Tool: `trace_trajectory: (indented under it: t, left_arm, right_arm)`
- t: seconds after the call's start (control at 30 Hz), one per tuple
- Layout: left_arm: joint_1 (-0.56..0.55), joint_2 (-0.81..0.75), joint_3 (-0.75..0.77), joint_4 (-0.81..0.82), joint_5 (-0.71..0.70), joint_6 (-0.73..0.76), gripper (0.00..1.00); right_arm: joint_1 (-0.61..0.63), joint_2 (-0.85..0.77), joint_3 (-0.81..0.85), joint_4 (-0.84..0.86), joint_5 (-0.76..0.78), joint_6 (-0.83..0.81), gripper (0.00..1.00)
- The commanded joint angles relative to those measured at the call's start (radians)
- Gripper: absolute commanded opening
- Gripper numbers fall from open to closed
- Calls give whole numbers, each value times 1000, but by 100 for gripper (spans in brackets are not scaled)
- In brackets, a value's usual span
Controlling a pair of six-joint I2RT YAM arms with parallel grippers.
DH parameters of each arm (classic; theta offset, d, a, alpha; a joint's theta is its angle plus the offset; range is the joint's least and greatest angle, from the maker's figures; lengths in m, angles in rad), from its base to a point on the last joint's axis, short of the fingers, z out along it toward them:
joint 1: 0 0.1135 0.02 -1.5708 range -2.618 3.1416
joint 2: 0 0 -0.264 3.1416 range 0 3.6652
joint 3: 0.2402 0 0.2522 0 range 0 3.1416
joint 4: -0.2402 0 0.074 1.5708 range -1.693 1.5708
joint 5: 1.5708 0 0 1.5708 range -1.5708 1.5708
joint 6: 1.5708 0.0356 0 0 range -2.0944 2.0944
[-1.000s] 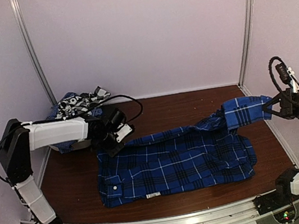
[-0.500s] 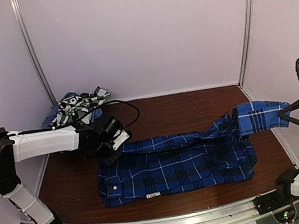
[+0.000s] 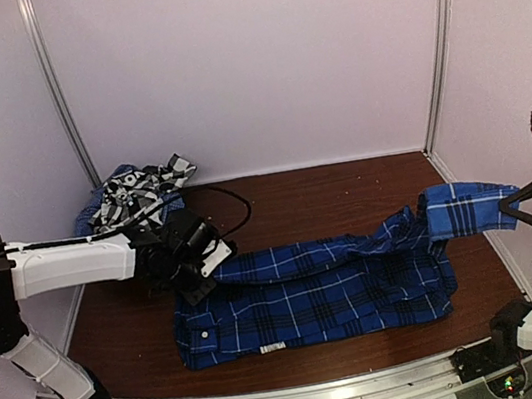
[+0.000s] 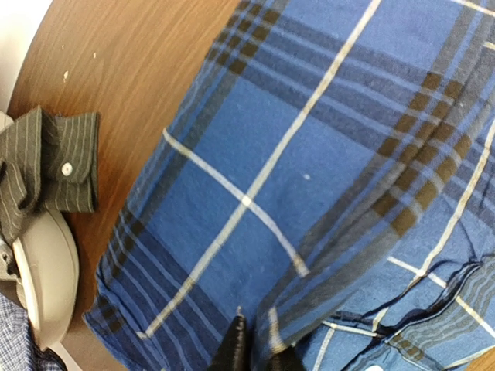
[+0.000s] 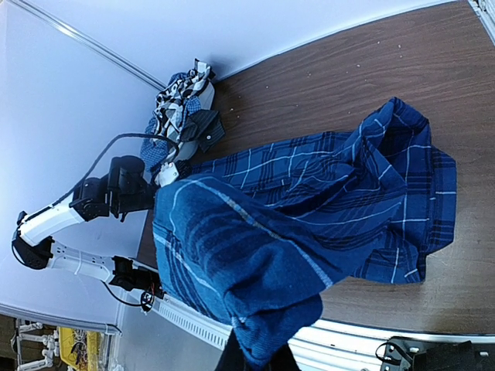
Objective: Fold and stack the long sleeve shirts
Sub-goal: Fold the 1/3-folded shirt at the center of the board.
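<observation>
The royal-blue plaid shirt [image 3: 311, 293] lies spread across the middle of the brown table [image 3: 305, 188]. My left gripper [image 3: 201, 279] sits low at the shirt's back left corner. In the left wrist view a fold of the plaid cloth [image 4: 309, 154] is pinched between the gripper's [image 4: 259, 352] nearly closed fingers. My right gripper [image 3: 512, 206] hangs above the table's right edge, shut on the sleeve cuff [image 3: 460, 207], and the sleeve stretches from it down to the shirt body. In the right wrist view the cuff [image 5: 255, 263] drapes over the right gripper [image 5: 259, 359] and hides its fingertips.
A heap of other shirts [image 3: 133, 190], black-and-white plaid on top, sits in the back left corner. A dark pinstripe cuff [image 4: 62, 166] lies on the wood just left of the blue shirt. Pale walls and metal posts [image 3: 438, 41] enclose the table.
My right gripper has pulled the sleeve cuff out to the right, past the table edge, stretching the sleeve. My left gripper has moved nearer and lower with the shirt's back left edge.
</observation>
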Motion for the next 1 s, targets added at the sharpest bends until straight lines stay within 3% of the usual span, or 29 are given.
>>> trace_trajectory:
  t: [0.0, 0.1, 0.3, 0.43, 0.73, 0.97]
  left_arm:
    - [-2, 10, -18, 20, -17, -15, 20]
    - [-2, 28, -19, 10, 3, -10, 28]
    - [-2, -6, -13, 3, 50, 17, 57]
    - [1, -3, -16, 42, 50, 22, 70]
    - [45, 198, 84, 74, 71, -102, 75]
    - [43, 119, 143, 189, 171, -124, 78]
  right_arm:
    - [-4, 18, -4, 6, 42, 1, 0]
    - [-4, 32, -7, 6, 60, -8, 0]
    - [-4, 76, -21, 7, 118, -40, 0]
    - [-4, 113, -77, 14, 191, -81, 0]
    - [-3, 223, -206, 212, 181, -161, 0]
    - [-3, 405, -260, 396, 88, -247, 0]
